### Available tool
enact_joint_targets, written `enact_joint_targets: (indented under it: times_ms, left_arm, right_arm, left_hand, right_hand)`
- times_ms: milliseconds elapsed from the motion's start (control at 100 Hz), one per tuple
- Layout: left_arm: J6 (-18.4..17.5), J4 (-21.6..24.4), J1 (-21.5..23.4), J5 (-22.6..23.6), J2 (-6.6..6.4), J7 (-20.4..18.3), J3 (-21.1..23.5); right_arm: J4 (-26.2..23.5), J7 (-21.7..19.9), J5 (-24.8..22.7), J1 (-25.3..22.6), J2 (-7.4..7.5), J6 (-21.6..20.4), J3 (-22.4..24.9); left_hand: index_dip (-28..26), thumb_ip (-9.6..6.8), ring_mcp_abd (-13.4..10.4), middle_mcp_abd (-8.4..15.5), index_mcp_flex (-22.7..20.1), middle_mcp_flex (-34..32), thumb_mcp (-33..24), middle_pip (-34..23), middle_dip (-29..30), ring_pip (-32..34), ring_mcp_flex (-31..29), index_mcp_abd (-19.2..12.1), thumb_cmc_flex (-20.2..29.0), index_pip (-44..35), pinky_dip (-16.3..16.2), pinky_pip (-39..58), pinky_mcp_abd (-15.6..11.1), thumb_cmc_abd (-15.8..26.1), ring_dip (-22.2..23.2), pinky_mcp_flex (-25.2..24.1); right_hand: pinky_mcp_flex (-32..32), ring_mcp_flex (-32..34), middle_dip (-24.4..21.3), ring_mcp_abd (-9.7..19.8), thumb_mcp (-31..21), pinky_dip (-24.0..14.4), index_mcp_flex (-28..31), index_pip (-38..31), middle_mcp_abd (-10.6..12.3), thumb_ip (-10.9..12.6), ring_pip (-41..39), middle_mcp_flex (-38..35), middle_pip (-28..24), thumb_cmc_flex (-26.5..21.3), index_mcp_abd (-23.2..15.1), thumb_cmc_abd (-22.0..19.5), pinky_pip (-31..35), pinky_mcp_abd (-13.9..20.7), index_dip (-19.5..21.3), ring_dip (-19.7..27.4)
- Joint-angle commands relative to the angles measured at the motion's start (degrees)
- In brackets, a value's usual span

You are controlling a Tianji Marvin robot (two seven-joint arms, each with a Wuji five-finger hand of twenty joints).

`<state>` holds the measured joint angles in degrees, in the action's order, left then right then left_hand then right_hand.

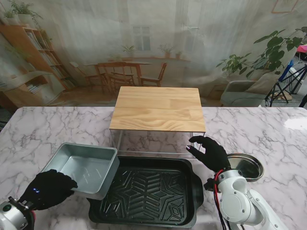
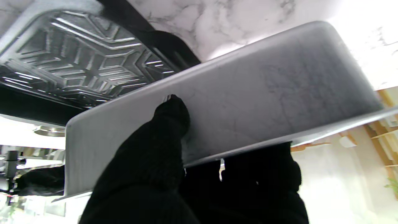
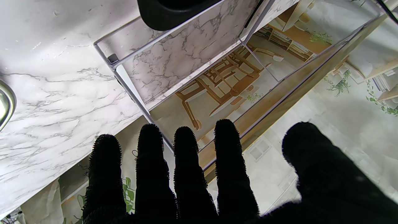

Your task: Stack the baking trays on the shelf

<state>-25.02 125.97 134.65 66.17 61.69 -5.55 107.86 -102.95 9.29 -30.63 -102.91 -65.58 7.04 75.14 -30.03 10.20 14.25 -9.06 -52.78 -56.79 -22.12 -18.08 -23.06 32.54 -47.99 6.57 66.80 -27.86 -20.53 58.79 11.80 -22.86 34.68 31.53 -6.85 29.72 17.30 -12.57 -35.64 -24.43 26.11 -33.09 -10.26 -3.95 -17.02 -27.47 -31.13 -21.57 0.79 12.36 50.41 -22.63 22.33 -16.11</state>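
Surface: marble desk (image 1: 38,127), with a mural backdrop behind it.
Left hand (image 1: 48,188): clamped on the near rim of the grey tray (image 1: 86,167). In the left wrist view the thumb (image 2: 172,113) presses one wall face and the other fingers wrap the opposite side.
Grey tray: at desk left, tilted. Its right edge overlaps the rim of the black tray (image 1: 148,194). It appears lifted at the gripped end.
Black tray: centre of desk, nearest to me, lying flat, long axis left to right. No hand touches it.
Shelf (image 1: 158,108): wooden top on a thin wire frame, directly behind the black tray, farther from me. Nothing lies on it.
Right hand (image 1: 208,152): fingers spread, holding nothing, hovering by the shelf's front right leg, just past the black tray's far right corner.
Round tin (image 1: 247,165): on the desk right of that hand, untouched.
Key relation: the shelf lies forward and to the right of the held grey tray. The left hand must likely carry it up over the black tray's far left corner to reach the shelf top.
Nearer hand: the right hand is closer to the shelf; the left hand holds the load.
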Motion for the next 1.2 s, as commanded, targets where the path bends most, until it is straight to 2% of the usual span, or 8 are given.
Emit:
enact_joint_targets:
  times_ms: [0,360,890,960,990,1090,1110,1190]
  left_arm:
    - [-0.7,1.7,-0.6,0.0,-0.29,-1.4,-1.1]
    - [-1.5,2.7,-4.1,-4.5,-1.23,-7.8,-5.5]
    - [1.4,-0.5,-18.0,-10.7,-3.31,-16.8,-19.2]
    - [1.7,-0.5,-18.7,-11.3,-3.48,-17.5,-20.4]
    - [1.8,-0.4,-18.8,-11.3,-3.5,-17.5,-20.8]
    - [2.1,-0.3,-18.9,-11.5,-3.58,-17.9,-21.5]
    - [2.2,-0.4,-19.0,-11.5,-3.58,-17.9,-21.7]
    - [2.8,-0.6,-19.3,-11.2,-3.63,-18.2,-22.2]
  right_arm:
    - [0.1,0.1,0.0,-0.4,-0.16,0.0,0.1]
    - [0.0,0.5,0.4,-0.9,-0.28,-0.7,0.9]
    - [0.0,0.7,0.9,-1.0,-0.37,-0.6,1.1]
    - [-0.1,0.7,1.0,-1.0,-0.38,-0.6,1.2]
    - [-0.1,0.7,1.0,-1.0,-0.39,-0.6,1.2]
    - [-0.1,0.8,1.1,-1.1,-0.4,-0.7,1.3]
    - [-0.1,0.8,1.1,-1.1,-0.4,-0.7,1.3]
    - [-0.1,0.8,1.1,-1.1,-0.42,-0.7,1.3]
  left_hand:
    - [-1.6,-6.79,6.5,-1.7,-9.8,-1.7,-15.7,-0.3,-0.2,2.0,-1.4,-1.7,6.3,-2.4,-3.4,7.9,-0.2,10.8,0.8,4.1]
    - [-1.7,-6.73,6.8,-1.9,-9.8,-2.1,-16.9,-0.5,-0.3,2.5,-1.8,-1.5,5.7,-2.1,-3.4,8.6,0.1,10.4,0.8,4.5]
    - [-1.6,-6.7,6.9,-2.0,-9.6,-2.3,-17.5,-0.6,-0.4,2.8,-2.2,-1.3,5.5,-1.6,-3.2,9.1,0.2,10.2,0.8,4.9]
    - [-1.6,-6.73,6.9,-1.9,-9.7,-2.5,-17.6,-0.7,-0.4,2.9,-2.4,-1.2,5.5,-1.6,-3.3,9.2,0.3,10.1,0.8,5.0]
    - [-1.6,-6.75,7.0,-3.0,-9.7,-2.4,-17.7,-0.5,-0.4,3.0,-2.4,-1.2,5.5,-1.6,-3.3,9.3,0.3,10.1,0.8,5.1]
    - [-1.6,-6.74,7.0,-2.2,-9.7,-2.6,-17.9,-0.6,-0.4,3.0,-2.5,-1.3,5.4,-1.6,-3.2,9.5,0.4,10.0,0.8,5.2]
    - [-1.6,-6.74,7.0,-3.2,-9.7,-2.5,-17.9,-0.6,-0.4,3.0,-2.5,-1.2,5.4,-1.6,-3.2,9.4,0.4,10.0,0.8,5.2]
    - [-1.6,-6.74,7.0,-3.5,-9.6,-2.5,-18.0,-0.5,-0.3,3.0,-2.4,-1.2,5.4,-1.6,-3.2,9.4,0.4,10.0,0.8,5.1]
  right_hand:
    - [0.9,-1.4,0.3,1.3,0.4,-0.7,-1.8,-0.3,-0.1,0.3,2.3,-0.3,-0.8,0.8,-0.6,-1.3,-0.7,2.0,0.0,0.0]
    - [0.9,-1.4,0.2,1.2,0.4,-0.7,-1.9,-0.3,-0.2,0.4,2.3,-0.3,-0.7,0.7,-0.6,-1.2,-0.7,1.9,0.0,0.0]
    - [0.9,-1.5,0.3,1.1,0.3,-0.7,-1.8,-0.3,-0.3,0.3,2.3,-0.4,-0.7,0.7,-0.6,-1.2,-0.7,1.9,0.0,0.0]
    - [0.9,-1.5,0.3,1.2,0.3,-0.7,-1.8,-0.3,-0.2,0.3,2.3,-0.3,-0.7,0.7,-0.6,-1.2,-0.7,1.9,0.0,0.0]
    - [0.9,-1.5,0.3,1.2,0.3,-0.7,-1.8,-0.3,-0.2,0.3,2.3,-0.3,-0.7,0.7,-0.6,-1.2,-0.7,1.9,0.0,0.0]
    - [0.9,-1.4,0.3,1.2,0.3,-0.7,-1.8,-0.3,-0.2,0.3,2.3,-0.4,-0.7,0.7,-0.6,-1.2,-0.7,1.9,0.0,0.0]
    - [0.9,-1.5,0.2,1.2,0.3,-0.7,-1.8,-0.3,-0.2,0.3,2.3,-0.3,-0.7,0.7,-0.6,-1.2,-0.7,1.9,0.0,0.0]
    - [0.9,-1.4,0.3,1.1,0.3,-0.7,-1.8,-0.3,-0.2,0.3,2.3,-0.4,-0.7,0.7,-0.6,-1.2,-0.7,1.9,0.0,0.0]
